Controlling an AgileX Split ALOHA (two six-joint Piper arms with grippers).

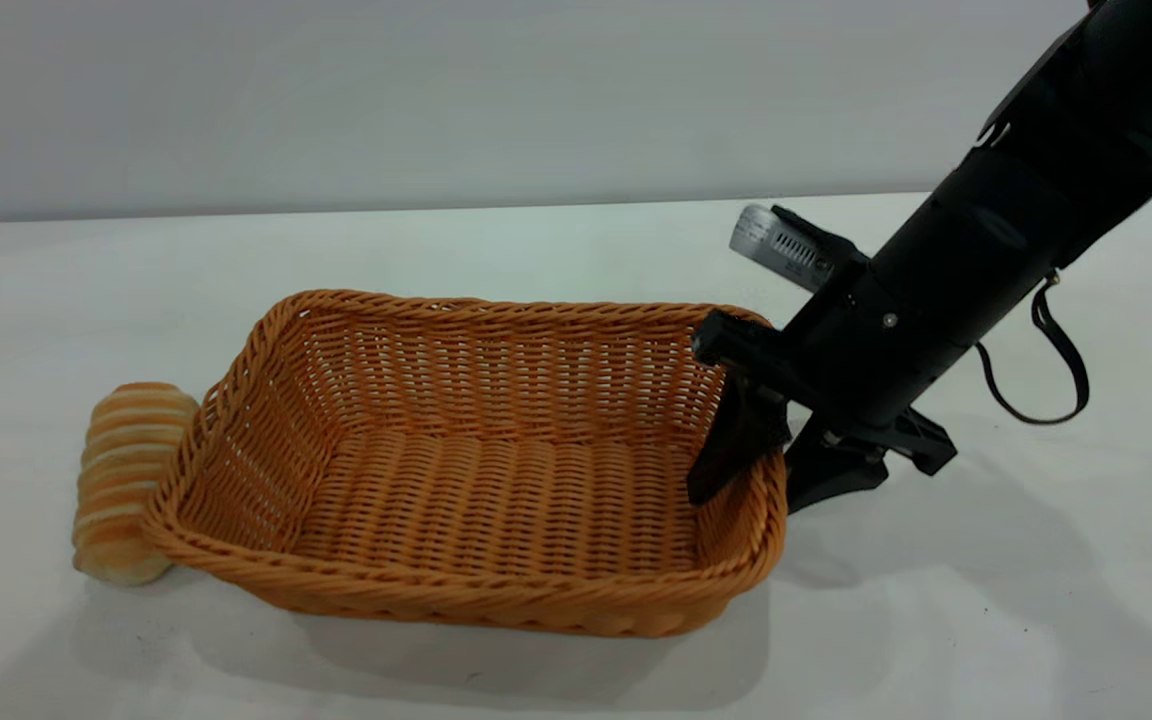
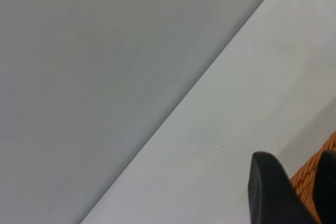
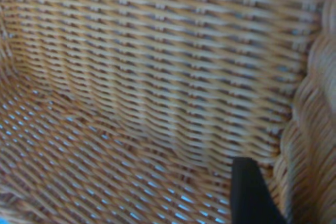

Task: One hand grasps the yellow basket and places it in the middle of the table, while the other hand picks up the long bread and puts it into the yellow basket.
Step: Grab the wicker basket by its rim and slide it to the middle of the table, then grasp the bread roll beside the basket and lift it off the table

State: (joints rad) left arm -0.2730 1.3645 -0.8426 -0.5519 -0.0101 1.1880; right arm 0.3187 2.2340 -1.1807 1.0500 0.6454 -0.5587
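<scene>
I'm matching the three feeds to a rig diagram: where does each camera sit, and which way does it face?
Exterior: off the rig, facing the table, showing the yellow basket, the long bread and the right gripper straddling the basket's wall.
Left wrist: on the left arm, facing bare table; two fingers show.
Right wrist: on the right arm, looking into the basket; one finger shows.
Shared: all three views show the basket.

- You're looking at a plain grey-white wall (image 1: 436, 90) that fills the whole background behind the table (image 1: 986, 620).
- Your white tabletop meets that wall along its far edge, a faintly slanted line across the exterior view.
- Soft shadows lie on the tabletop toward its near edge; a few tiny dark specks dot the near right corner.
</scene>
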